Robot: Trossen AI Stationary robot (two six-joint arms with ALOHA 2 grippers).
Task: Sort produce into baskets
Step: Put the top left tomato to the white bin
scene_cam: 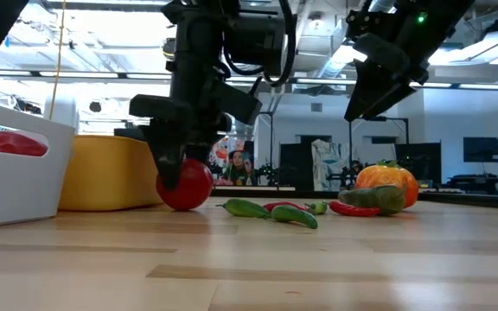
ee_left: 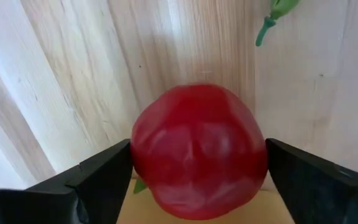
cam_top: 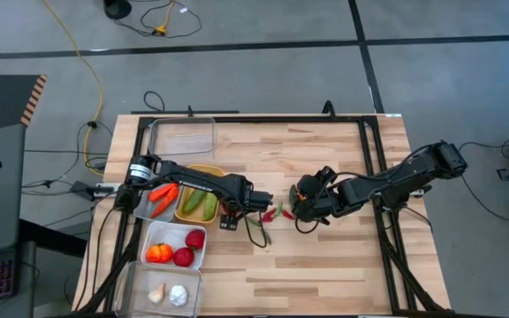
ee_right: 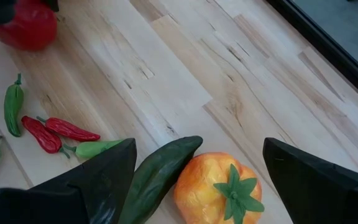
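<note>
A red tomato rests on the bare wood near the table's middle. My left gripper points straight down over it, open, one finger on each side. Just right of it lie small red and green chillies, a green cucumber and an orange pepper. My right gripper hangs open, slanting down above the pepper and cucumber, touching nothing. The baskets stand at the left: yellow with cucumbers, grey with carrots, white with tomatoes and a pepper, and clear with garlic. My left gripper comes at the tomato from above, its fingers level with the tomato's two opposite sides. Their inner edges meet its outline, but I cannot tell whether they touch it. The tomato sits on the table.
Another clear basket stands at the far left. Black frame rails run along the table's far edge and sides. Bare wood lies on the near side of the chillies and across the right half.
</note>
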